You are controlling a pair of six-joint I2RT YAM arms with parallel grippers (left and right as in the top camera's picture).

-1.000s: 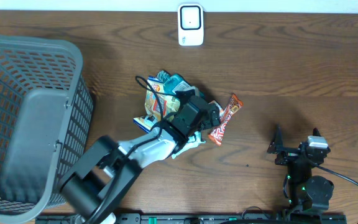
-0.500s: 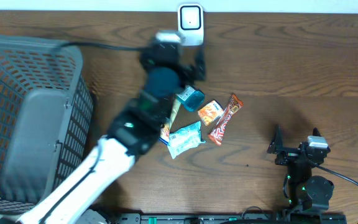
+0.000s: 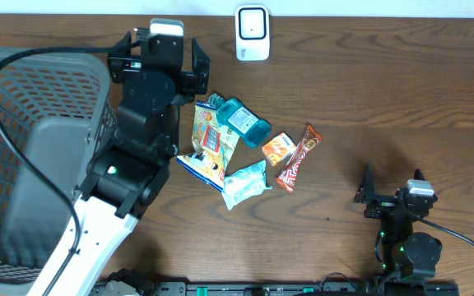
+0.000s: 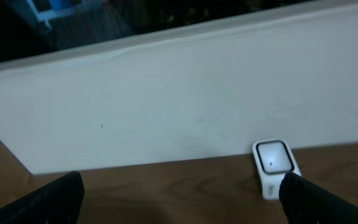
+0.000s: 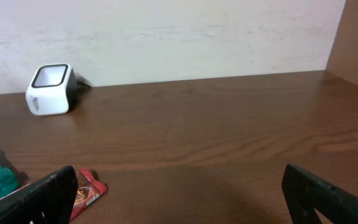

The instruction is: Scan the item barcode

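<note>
Bench (image 3: 401,90) of dark wood, pale wall along the far edge.

Left fingers (image 3: 197,67): released, spread wide, grasping nothing. They are held up near the far edge and point at the wall.

Scanner (image 3: 253,33): small, white, upright against the wall, just right of the left fingers. In the left wrist view it sits just inside the right-hand finger.

Snack packets: a loose pile on the bench, behind the left fingers and a little to their right.
- Yellow chip bag (image 3: 210,141), with a teal packet (image 3: 245,122) overlapping its far corner.
- Small orange packet (image 3: 277,148), with a red-brown candy bar (image 3: 298,156) just beside it.
- Pale blue wrapper (image 3: 245,181) on the near side of the pile.
- Barcodes too small to make out.

Grey mesh basket (image 3: 23,123): left of the left fingers, at the bench's end.

Right fingers (image 3: 367,191): released, wide apart, empty, low at the near edge. The pile lies ahead and to their left, well apart. In the right wrist view the candy bar and teal packet show beside the left-hand finger, and the scanner stands far ahead on the left.
</note>
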